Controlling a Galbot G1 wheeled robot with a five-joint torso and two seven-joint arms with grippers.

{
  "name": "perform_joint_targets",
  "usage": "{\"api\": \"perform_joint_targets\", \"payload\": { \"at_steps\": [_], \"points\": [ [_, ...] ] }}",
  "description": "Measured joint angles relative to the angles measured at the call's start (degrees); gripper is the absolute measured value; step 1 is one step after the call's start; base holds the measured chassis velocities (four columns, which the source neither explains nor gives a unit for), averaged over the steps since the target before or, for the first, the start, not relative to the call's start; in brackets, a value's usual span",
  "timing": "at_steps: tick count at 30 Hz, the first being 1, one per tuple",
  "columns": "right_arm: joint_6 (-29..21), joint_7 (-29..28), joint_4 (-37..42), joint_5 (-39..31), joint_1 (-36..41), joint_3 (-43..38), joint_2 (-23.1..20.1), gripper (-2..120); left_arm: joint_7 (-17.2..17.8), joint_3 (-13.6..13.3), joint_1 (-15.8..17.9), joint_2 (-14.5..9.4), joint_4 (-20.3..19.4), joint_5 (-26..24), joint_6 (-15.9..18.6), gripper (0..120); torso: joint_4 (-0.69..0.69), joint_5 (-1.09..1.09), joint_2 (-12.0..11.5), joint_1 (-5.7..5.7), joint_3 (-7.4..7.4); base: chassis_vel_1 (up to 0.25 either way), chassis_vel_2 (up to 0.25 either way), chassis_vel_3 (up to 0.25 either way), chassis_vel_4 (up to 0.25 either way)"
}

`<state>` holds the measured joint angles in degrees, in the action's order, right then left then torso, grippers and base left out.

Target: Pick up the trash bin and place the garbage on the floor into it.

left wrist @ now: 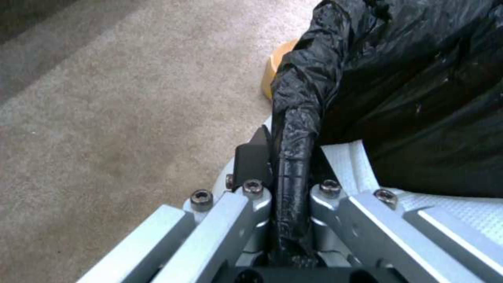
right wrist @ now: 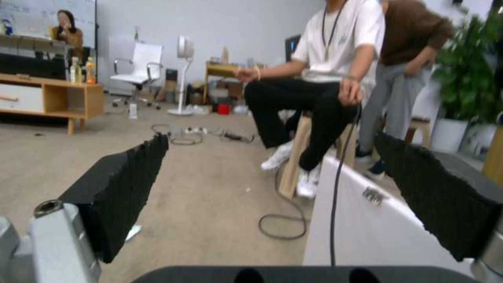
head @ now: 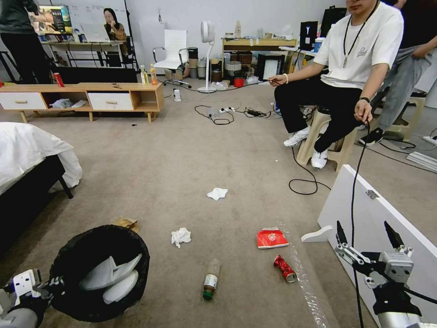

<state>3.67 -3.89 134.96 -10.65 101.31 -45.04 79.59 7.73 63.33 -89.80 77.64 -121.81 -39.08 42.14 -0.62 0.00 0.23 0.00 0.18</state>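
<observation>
At the lower left of the head view we see the left gripper (head: 48, 284) clamped on the near rim of the trash bin (head: 100, 272), whose crinkled black bag lines the opening; some white material lies inside it. In the left wrist view the two metal fingers (left wrist: 251, 157) pinch a fold of the black bag and the rim between them, with beige carpet (left wrist: 105, 118) beyond.

At the lower right of the head view the right gripper (head: 368, 237) hangs in front of a white board (head: 364, 214), its jaws spread wide and holding nothing. In the right wrist view we see its two black pads (right wrist: 131, 184) well apart, with carpet and the board's edge between them.

The garbage lies scattered on the carpet in the middle of the head view. A crumpled white tissue (head: 180, 236) sits just right of the bin, and a second tissue (head: 217, 193) lies farther up the frame. A brown paper bag (head: 126, 223) peeks out at the bin's upper edge. A small green-capped bottle (head: 210, 279) lies on its side at lower centre. To its right we see a crushed red can (head: 284, 268), and just above that a flat red snack packet (head: 271, 238).
</observation>
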Motion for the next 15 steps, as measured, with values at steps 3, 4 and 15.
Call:
{"api": "perform_joint_targets", "payload": {
  "at_steps": [3,4,15],
  "points": [
    [-5.3,-2.2,1.5,-4.5,-0.1,1.0,-1.7,100,-0.1,-0.4,0.2,-0.3,0.2,0.2,0.0,3,0.00,0.00,0.0,0.00,0.00,0.000,0.000,0.000,0.000],
    [-6.2,-2.6,1.8,-5.5,-0.2,1.3,-2.0,100,-0.1,-0.5,0.2,-0.4,0.2,0.2,0.0,3,0.00,0.00,0.0,0.00,0.00,0.000,0.000,0.000,0.000],
    [-17.7,-11.2,4.6,-23.2,-2.0,9.4,-8.0,100,-0.2,-1.4,0.2,0.4,0.3,2.0,0.0,3,0.01,0.00,0.0,0.00,0.00,0.000,0.000,0.000,0.000]
  ]
}}
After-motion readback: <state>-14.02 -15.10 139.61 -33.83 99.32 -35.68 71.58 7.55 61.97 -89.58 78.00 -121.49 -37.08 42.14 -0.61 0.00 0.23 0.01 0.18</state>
